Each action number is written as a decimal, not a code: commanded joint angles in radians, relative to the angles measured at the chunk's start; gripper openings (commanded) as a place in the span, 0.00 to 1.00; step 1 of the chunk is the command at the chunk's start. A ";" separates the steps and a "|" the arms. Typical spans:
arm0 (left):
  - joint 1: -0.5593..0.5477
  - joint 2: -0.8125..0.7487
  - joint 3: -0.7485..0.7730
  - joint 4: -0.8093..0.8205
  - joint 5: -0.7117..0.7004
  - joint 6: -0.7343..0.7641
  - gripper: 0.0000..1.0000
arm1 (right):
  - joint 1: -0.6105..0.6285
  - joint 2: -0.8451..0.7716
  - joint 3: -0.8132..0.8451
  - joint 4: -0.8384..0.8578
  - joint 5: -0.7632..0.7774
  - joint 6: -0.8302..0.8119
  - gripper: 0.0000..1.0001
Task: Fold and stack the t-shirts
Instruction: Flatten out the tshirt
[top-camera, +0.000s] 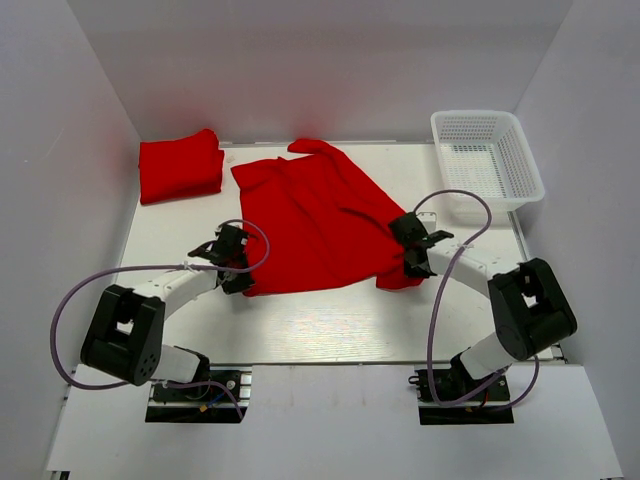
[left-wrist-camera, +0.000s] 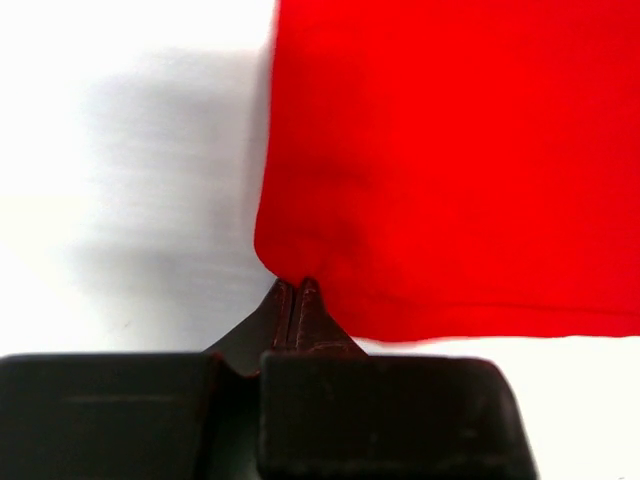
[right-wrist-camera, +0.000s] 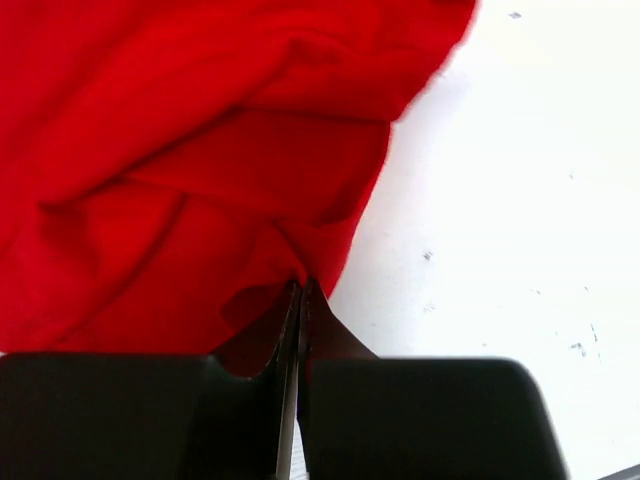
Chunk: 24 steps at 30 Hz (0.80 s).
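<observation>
A bright red t-shirt (top-camera: 315, 220) lies spread and rumpled across the middle of the table. My left gripper (top-camera: 240, 270) is shut on its near left corner; in the left wrist view the gripper (left-wrist-camera: 296, 285) pinches the cloth (left-wrist-camera: 450, 160) at the hem corner. My right gripper (top-camera: 408, 252) is shut on its near right edge; in the right wrist view the gripper (right-wrist-camera: 303, 287) pinches a fold of the cloth (right-wrist-camera: 180, 150). A second red t-shirt (top-camera: 180, 166) lies folded at the far left.
A white plastic mesh basket (top-camera: 487, 160) stands at the far right. White walls close in the table on the left, back and right. The bare white table (top-camera: 330, 325) shows in front of the shirt.
</observation>
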 joint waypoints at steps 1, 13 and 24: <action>0.012 -0.051 -0.003 -0.109 -0.046 -0.004 0.00 | -0.015 -0.073 -0.029 -0.003 0.043 0.057 0.00; 0.012 -0.298 0.449 -0.102 -0.049 0.111 0.00 | -0.026 -0.585 0.072 0.317 0.060 -0.127 0.00; 0.012 -0.290 0.966 -0.037 -0.257 0.320 0.00 | -0.026 -0.704 0.366 0.587 0.263 -0.420 0.00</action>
